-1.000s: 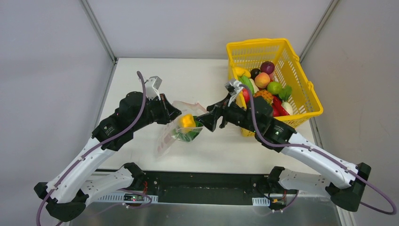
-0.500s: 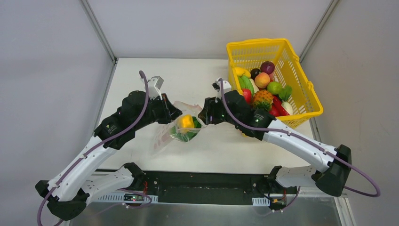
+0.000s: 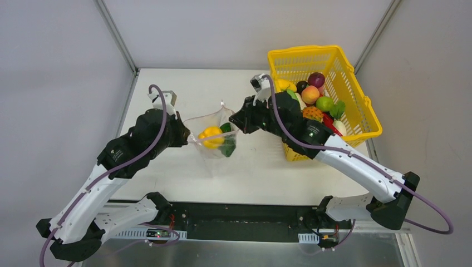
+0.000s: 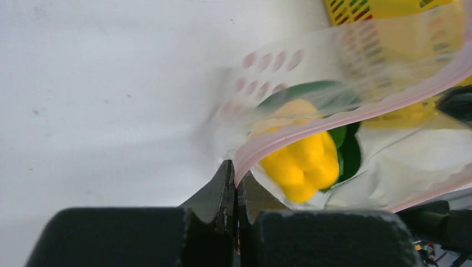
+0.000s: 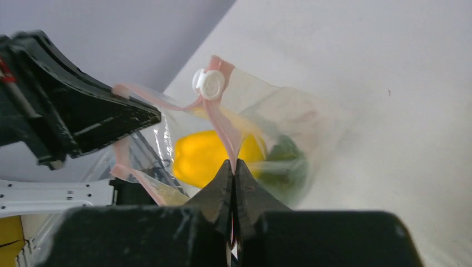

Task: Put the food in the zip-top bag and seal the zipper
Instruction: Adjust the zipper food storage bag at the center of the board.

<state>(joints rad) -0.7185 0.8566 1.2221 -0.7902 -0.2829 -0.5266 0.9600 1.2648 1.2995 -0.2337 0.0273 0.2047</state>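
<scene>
The clear dotted zip-top bag [image 3: 214, 154] hangs above the table between both arms, mouth up and pulled wide. Inside lie food pieces: a yellow pepper [image 3: 211, 135] [image 4: 300, 161] [image 5: 195, 156] and a dark green piece [image 3: 227, 146] [image 4: 349, 156]. My left gripper [image 3: 186, 139] [image 4: 235, 173] is shut on the left end of the pink zipper [image 4: 356, 114]. My right gripper [image 3: 236, 120] [image 5: 232, 165] is shut on the zipper [image 5: 221, 122] at the opposite side, just below its white slider [image 5: 210, 83]. More food [image 3: 311, 94] stays in the basket.
The yellow lattice basket [image 3: 364, 114], full of toy fruits and vegetables, stands at the back right, close behind my right arm. Grey walls close the table in at the left, back and right. The left gripper's black body [image 5: 83, 117] shows in the right wrist view.
My right gripper moved up to the bag's mouth and shut on the zipper edge. The left arm drew back to the left, and the bag rose and spread wide.
</scene>
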